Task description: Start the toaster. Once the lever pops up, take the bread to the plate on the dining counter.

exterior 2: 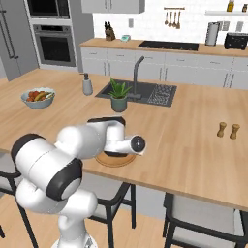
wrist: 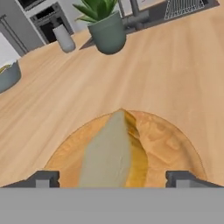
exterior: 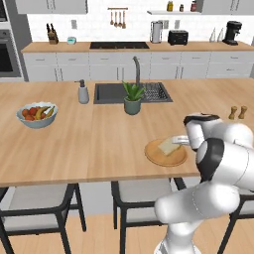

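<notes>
The bread [exterior: 169, 146] lies on the plate [exterior: 155, 155] near the front edge of the dining counter [exterior: 89, 139], so by the look of it the delivery is made and only drawing the arm clear is left. The gripper [wrist: 113, 178] hangs just over the plate with its fingers [wrist: 43, 179] spread wide to either side of the slice, gripping nothing.

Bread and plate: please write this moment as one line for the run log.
phase: placing | bread: lying on plate | plate: on dining counter | gripper: open, fingertips either side of bread
</notes>
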